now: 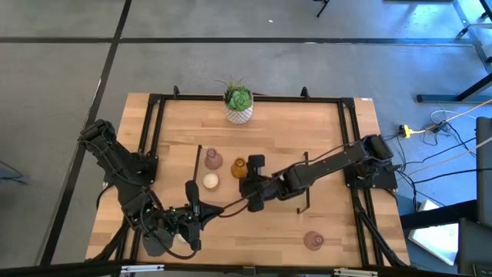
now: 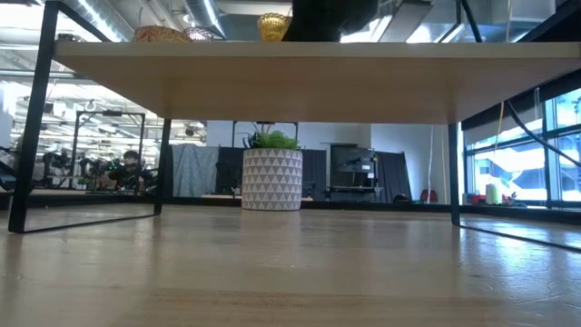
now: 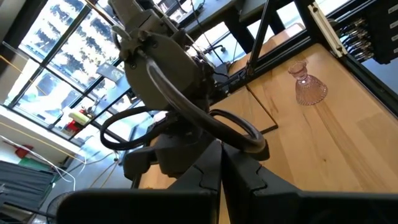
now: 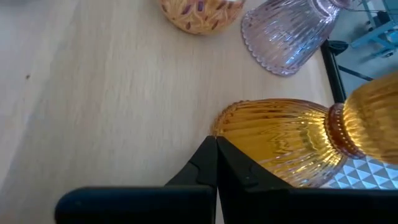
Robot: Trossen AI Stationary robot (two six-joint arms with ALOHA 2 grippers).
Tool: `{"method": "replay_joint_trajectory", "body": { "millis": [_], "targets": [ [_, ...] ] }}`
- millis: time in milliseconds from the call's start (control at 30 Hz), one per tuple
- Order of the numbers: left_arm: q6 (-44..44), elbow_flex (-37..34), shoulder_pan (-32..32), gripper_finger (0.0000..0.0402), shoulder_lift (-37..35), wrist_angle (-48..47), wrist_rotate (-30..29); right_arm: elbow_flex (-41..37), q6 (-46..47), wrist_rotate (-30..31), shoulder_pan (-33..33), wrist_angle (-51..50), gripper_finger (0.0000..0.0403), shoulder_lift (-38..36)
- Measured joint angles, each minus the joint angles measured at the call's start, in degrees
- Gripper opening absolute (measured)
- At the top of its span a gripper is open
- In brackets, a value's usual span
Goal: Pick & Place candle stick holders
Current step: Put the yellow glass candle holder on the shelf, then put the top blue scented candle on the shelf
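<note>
An amber ribbed holder (image 1: pixel 239 167) stands upright on the wood, with a dusty-pink one (image 1: pixel 213 159) and a cream round one (image 1: pixel 210 181) to its left. In the low view they show on a raised wooden board (image 2: pixel 272 73). Another pink holder (image 1: pixel 313 240) stands near the front right and also shows in the left wrist view (image 3: pixel 308 87). My right gripper (image 1: pixel 254 173) is shut, its tips right beside the amber holder's flared foot (image 4: pixel 273 134). My left gripper (image 1: pixel 192 206) is shut and empty near the front edge. My right gripper's shut fingertips (image 4: pixel 211 155) come slanting down from the table's right side and stand at the rim of the amber holder's foot (image 4: pixel 219 124). I cannot tell whether they touch it. The holder stands upright on the wood.
A white patterned pot with a green plant (image 1: pixel 238 104) stands at the far middle. A black metal frame (image 1: pixel 154 123) runs round the table, with thin black bars (image 1: pixel 307 181) beside the holders. The right arm (image 3: pixel 168 81) looms close ahead of my left gripper.
</note>
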Motion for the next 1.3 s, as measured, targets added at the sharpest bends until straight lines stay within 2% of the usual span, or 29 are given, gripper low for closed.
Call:
{"method": "replay_joint_trajectory", "body": {
  "millis": [967, 1133, 1300],
  "targets": [
    [0.01, 0.0, 0.02, 0.0002, 0.0, -0.03, 0.0, 0.09, -0.79, -0.46, -4.4, 0.39, 0.0, -0.1],
    [0.01, 0.0, 0.02, 0.0002, 0.0, -0.01, 0.13, 0.09, -0.57, -0.44, -2.02, 0.6, 0.0, -0.1],
    [0.44, 0.0, 0.02, 0.0002, 0.0, 0.01, 0.15, 0.11, -0.59, -0.48, 3.48, 0.96, 0.0, -0.1]
  ]
}}
